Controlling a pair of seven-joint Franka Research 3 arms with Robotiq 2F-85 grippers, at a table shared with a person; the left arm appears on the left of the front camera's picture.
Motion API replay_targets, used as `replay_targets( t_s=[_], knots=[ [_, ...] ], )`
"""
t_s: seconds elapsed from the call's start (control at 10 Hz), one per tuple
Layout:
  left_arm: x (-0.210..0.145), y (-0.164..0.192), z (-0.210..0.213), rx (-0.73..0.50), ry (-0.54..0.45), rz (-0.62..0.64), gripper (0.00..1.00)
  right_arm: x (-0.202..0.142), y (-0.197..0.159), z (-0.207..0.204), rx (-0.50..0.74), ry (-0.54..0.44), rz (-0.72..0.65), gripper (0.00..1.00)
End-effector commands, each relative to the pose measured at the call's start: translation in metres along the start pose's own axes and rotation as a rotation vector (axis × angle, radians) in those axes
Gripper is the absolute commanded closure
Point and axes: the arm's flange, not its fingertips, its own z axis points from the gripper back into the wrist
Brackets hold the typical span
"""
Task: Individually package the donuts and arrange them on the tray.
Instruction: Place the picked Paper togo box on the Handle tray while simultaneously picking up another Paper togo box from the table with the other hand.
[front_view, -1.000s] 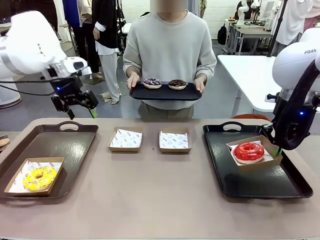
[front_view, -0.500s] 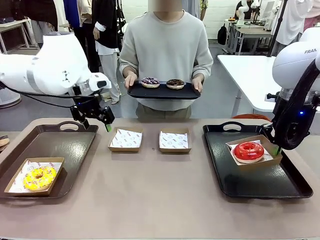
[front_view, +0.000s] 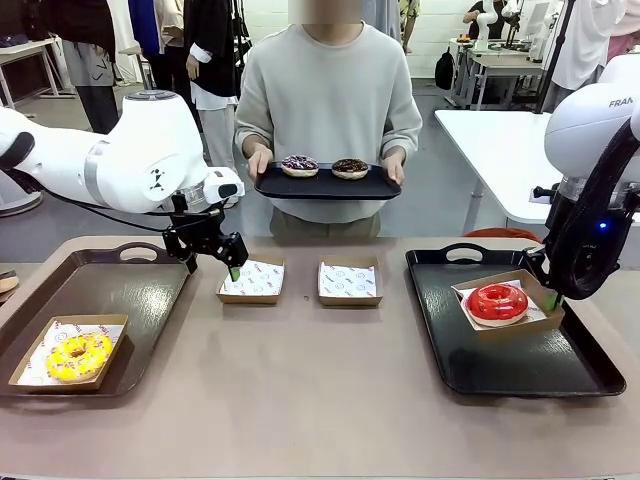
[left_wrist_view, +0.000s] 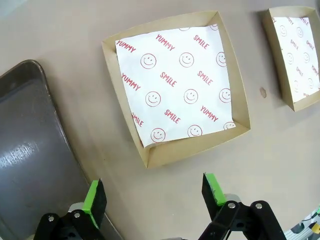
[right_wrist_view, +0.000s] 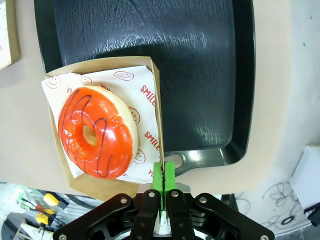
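the left end effector (front_view: 212, 266) hangs above the table (front_view: 320, 400), over the gap between the far right corner of the left tray (front_view: 150, 290) and the left empty box (front_view: 252, 279). its fingers are spread wide apart with nothing between them. in the left wrist view the left end effector (left_wrist_view: 154, 194) frames bare table, with the left empty box (left_wrist_view: 195, 147) just ahead, lined with smiley-print paper, the left tray (left_wrist_view: 30, 150) beside one finger, and the right empty box (left_wrist_view: 279, 60) at the picture's edge. the right empty box (front_view: 348, 282) sits just beside the left one on the far middle of the table, apart from it.

the yellow donut (front_view: 78, 355) lies in a paper-lined box on the near left part of the left tray. the red donut (front_view: 498, 302) lies in a cardboard box (front_view: 540, 330) held up above the far right part of the right tray (front_view: 520, 375). the right end effector (front_view: 552, 298) is at that box's right side. in the right wrist view the right end effector (right_wrist_view: 163, 177) has its green pads pressed together on the thin side wall of the cardboard box (right_wrist_view: 152, 90), with the red donut (right_wrist_view: 97, 131) just beside them.

on the far side a person holds a small dark tray (front_view: 325, 188) in both hands, one hand (front_view: 263, 160) at each end. the purple donut (front_view: 299, 165) and the brown donut (front_view: 350, 168) sit on it side by side, unboxed.
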Motion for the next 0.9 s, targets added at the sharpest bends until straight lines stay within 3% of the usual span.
replay_targets(
  t_s=[0.0, 0.7, 0.8],
  knots=[
    [-0.001, 0.002, 0.004, 0.003, 0.002, 0.002, 0.00, -0.001, 0.001, 0.001, 0.005, -0.004, -0.001, 0.99],
    [-0.001, 0.002, 0.004, 0.003, 0.002, 0.002, 0.00, 0.000, 0.000, 0.000, 0.000, 0.000, 0.000, 0.99],
    [0.000, 0.001, 0.001, 0.001, 0.000, 0.002, 0.00, 0.000, 0.003, -0.010, -0.025, 0.000, 0.055, 0.99]
  ],
)
